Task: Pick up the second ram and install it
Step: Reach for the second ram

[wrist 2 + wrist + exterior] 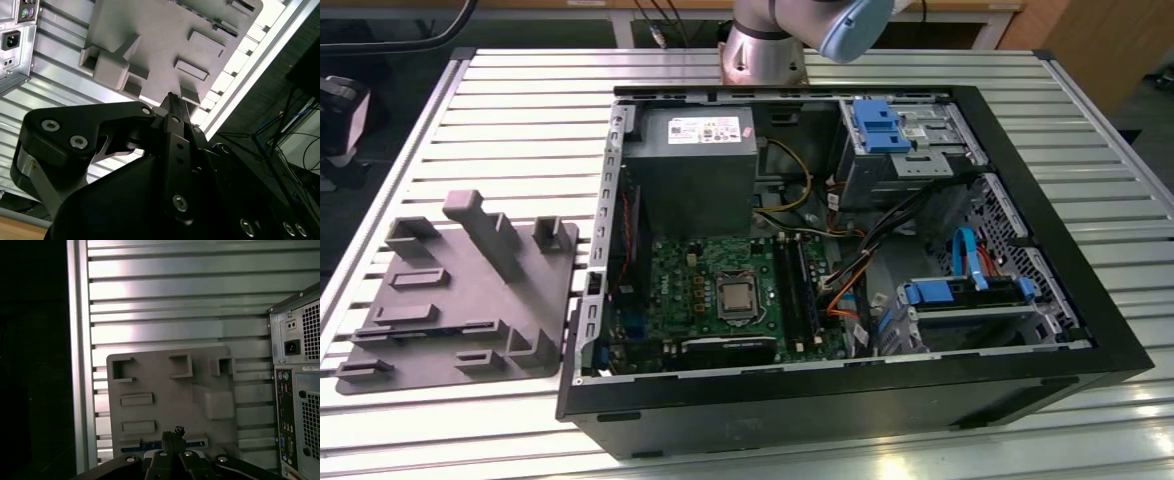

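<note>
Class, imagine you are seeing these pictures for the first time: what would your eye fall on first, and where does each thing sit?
The open computer case on the slatted table dominates the exterior view, its green motherboard bare inside. At that view's left lies a grey moulded tray. In both wrist views the black gripper looms in the foreground, that tray beyond it.

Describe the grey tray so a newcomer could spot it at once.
Start at the open computer case on the slatted table. On the exterior view's left of it lies the tray, flat on the slats. It is pale grey moulded plastic with upright posts and rectangular pockets, unlike the black, wire-filled case.
</note>
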### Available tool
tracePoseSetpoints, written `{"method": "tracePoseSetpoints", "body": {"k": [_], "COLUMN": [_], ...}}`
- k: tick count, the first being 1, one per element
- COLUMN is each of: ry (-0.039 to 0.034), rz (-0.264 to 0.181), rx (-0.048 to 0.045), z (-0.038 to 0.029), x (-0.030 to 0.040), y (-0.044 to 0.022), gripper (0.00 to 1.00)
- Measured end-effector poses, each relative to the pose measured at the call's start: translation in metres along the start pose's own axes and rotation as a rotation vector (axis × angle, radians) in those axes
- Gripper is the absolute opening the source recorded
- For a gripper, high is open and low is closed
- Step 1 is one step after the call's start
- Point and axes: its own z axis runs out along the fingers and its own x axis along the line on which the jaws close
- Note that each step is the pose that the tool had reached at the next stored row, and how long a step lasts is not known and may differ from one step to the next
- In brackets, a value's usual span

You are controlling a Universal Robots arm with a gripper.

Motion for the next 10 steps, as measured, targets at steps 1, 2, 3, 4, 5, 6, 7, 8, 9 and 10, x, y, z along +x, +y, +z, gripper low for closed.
{"method": "tracePoseSetpoints", "body": {"k": [1,2,3,4,5,6,7,8,9,10], "ry": [0.0000,0.0000,0.0000,0.0000,0.0000,0.0000,0.0001,0.0000,0.0000,0.0000], "rz": [0.000,0.000,0.000,0.000,0.000,0.000,0.000,0.000,0.000,0.000], "rx": [0.0000,0.0000,0.0000,0.0000,0.0000,0.0000,0.0000,0.0000,0.0001,0.0000], "z": [0.0002,0.0004,0.0006,0.0008,0.0010,0.0012,0.0013,0.0015,0.0017,0.0019], "x": [0.0003,0.0005,0.0008,0.0011,0.0013,0.0016,0.0019,0.0021,0.0024,0.0027], "y": [-0.0003,-0.0006,-0.0009,-0.0012,-0.0015,-0.0018,-0.0021,-0.0024,-0.0027,-0.0030], "gripper": [0.11,0.11,0.11,0.11,0.11,0.11,0.11,0.11,0.11,0.11]}}
